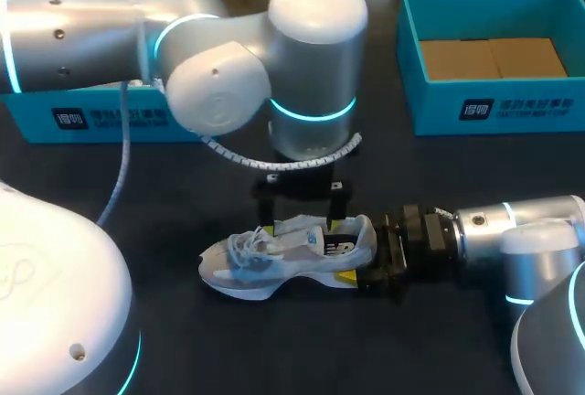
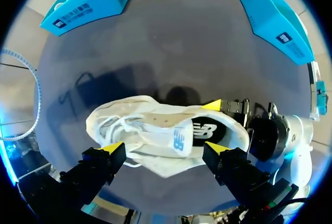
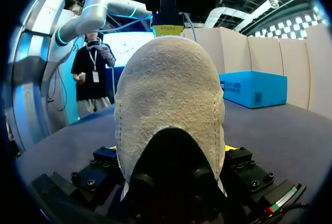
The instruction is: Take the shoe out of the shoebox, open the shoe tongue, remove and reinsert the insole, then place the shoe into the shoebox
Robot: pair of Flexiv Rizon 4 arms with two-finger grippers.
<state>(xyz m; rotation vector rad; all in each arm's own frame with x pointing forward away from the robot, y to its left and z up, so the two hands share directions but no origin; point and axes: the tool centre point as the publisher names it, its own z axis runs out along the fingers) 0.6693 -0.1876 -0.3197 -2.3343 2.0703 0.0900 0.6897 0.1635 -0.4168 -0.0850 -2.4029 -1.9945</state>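
A white and grey shoe [image 1: 274,253] stands upright on its sole mid-table, toe to the left. My right gripper [image 1: 345,250] comes in low from the right and is shut on the heel, one yellow tip on each side. In the right wrist view the suede heel [image 3: 168,89] fills the space between the fingers of that gripper [image 3: 169,149]. My left gripper [image 1: 302,208] hangs open just above the laces and tongue, pointing down. Seen from the left wrist, the shoe [image 2: 155,125] lies ahead of the spread fingers of the left gripper [image 2: 163,147], which do not touch it.
A blue shoebox [image 1: 494,107] with brown cardboard [image 1: 494,57] inside stands at the back right. A second blue box [image 1: 91,119] sits at the back left, partly behind my left arm. Bare dark table surrounds the shoe in front.
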